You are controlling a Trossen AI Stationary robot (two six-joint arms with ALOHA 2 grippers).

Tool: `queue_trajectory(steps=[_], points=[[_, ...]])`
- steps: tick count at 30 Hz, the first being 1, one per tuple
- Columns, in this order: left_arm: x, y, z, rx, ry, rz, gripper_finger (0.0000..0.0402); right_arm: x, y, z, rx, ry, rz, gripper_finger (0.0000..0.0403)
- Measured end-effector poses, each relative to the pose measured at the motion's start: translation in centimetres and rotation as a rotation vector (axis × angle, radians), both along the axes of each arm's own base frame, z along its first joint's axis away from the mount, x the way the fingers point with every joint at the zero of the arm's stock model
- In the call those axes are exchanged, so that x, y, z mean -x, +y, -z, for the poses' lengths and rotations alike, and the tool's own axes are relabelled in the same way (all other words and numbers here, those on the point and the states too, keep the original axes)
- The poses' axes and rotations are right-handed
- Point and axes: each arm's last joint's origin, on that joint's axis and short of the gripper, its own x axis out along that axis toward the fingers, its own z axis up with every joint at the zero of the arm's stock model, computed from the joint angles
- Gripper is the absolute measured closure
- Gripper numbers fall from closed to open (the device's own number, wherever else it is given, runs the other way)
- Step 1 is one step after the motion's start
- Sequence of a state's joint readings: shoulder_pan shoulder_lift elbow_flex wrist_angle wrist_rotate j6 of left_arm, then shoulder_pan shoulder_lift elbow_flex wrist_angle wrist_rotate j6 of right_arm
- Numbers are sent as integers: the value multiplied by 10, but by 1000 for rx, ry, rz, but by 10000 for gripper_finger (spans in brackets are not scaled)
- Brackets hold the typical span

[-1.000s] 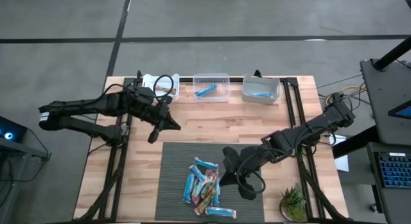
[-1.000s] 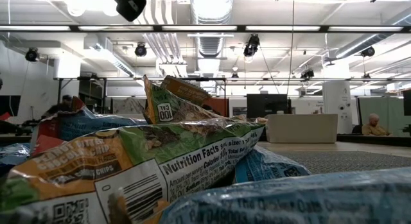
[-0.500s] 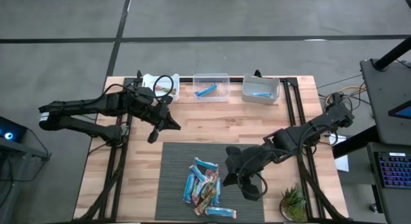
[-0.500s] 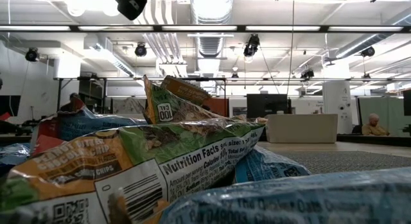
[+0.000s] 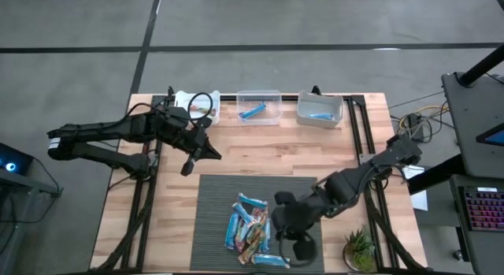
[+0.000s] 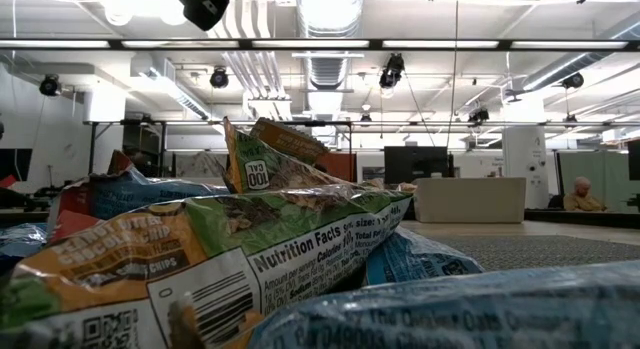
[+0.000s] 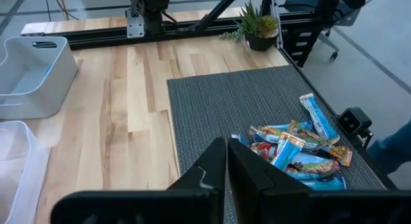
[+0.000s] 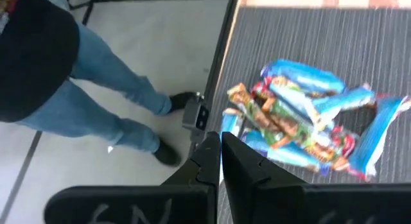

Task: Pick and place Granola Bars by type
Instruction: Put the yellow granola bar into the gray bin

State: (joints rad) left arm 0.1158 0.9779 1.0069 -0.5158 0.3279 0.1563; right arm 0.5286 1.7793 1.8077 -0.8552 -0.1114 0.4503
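Note:
The granola bars (image 5: 250, 228) lie in a loose pile on the grey mat near the table's near edge, blue ones mixed with green/red/orange ones. They fill the low view (image 6: 250, 249) and show in both wrist views (image 7: 295, 150) (image 8: 302, 118). My right gripper (image 5: 277, 216) hangs shut just right of the pile, above the mat (image 8: 220, 147). My left gripper (image 5: 211, 151) waits shut over the bare wood, just beyond the mat's far-left corner (image 7: 227, 161). One blue bar lies in the clear bin (image 5: 258, 107) and another in the grey bin (image 5: 319, 108).
A third bin (image 5: 197, 105) sits at the far-left edge with something in it. A small potted plant (image 5: 360, 250) stands at the near-right corner. A person in jeans (image 8: 96, 102) stands on the floor by the table's near edge. Bare wood lies between mat and bins.
My right arm has swung toward the table's near edge and drawn closer to the pile's right side, its fingers staying shut. The left arm and the bars have kept still.

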Motion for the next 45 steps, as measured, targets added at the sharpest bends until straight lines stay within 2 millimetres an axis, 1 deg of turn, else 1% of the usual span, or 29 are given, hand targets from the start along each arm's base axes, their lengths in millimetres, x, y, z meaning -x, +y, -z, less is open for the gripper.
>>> queue_trajectory(steps=[7, 10, 14, 20, 23, 26, 30, 45], points=[[0, 0, 0, -5, -1, 2, 401, -13, 14, 9, -29, 104, -4, 393], [0, 0, 0, -7, -1, 3, 401, -17, 20, 11, -36, 130, -7, 379], [0, 0, 0, -7, 2, 3, 401, -21, 25, 16, -44, 194, 34, 339], [1, 0, 1, -7, 8, 3, 401, -27, 30, 29, -113, 381, 244, 263], [1, 0, 1, -6, 11, 3, 401, -29, 33, 33, -141, 417, 246, 234], [1, 0, 2, -6, 16, 3, 401, -29, 33, 32, -155, 411, 265, 217], [1, 0, 2, -6, 16, 3, 401, -28, 34, 33, -148, 416, 282, 211], [1, 0, 1, -6, 15, 3, 401, -28, 33, 34, -132, 414, 301, 231]])
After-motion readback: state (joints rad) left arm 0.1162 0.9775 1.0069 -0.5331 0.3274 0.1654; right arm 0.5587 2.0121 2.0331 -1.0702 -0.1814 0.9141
